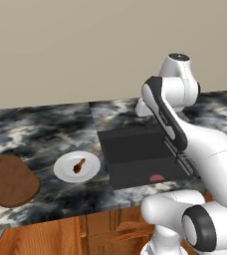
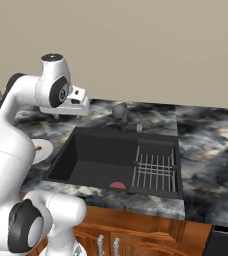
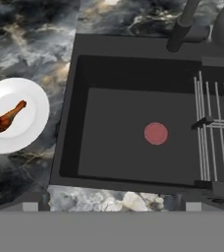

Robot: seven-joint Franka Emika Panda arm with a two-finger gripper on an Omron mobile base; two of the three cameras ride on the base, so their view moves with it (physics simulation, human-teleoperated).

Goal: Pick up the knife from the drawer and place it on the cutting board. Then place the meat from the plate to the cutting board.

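Marble, dark and cloudy, covers the table (image 1: 46, 132) in the left base view, and on it the cutting board (image 1: 10, 180) lies bare at the far left, with the white plate (image 1: 76, 166) just to its right, between board and sink (image 1: 135, 154). The meat (image 1: 78, 166) sits in the middle of the plate, untouched. Both seem laid out side by side so the transfer is a short one. The wooden drawer (image 1: 41, 239) front runs below the table edge; whether it is open, and where the knife lies, I cannot tell from here.

From the right base view the arm is folded high over the sink's left rim, its hand (image 2: 78, 106) held well above the table and away from everything (a waiting pose, I would judge). A slice of the plate peeks out behind the arm.

Looking down from the hand view, the plate sits to the left of the sink basin with the drumstick on it. The fingers are spread as wide as they go and hold nothing.
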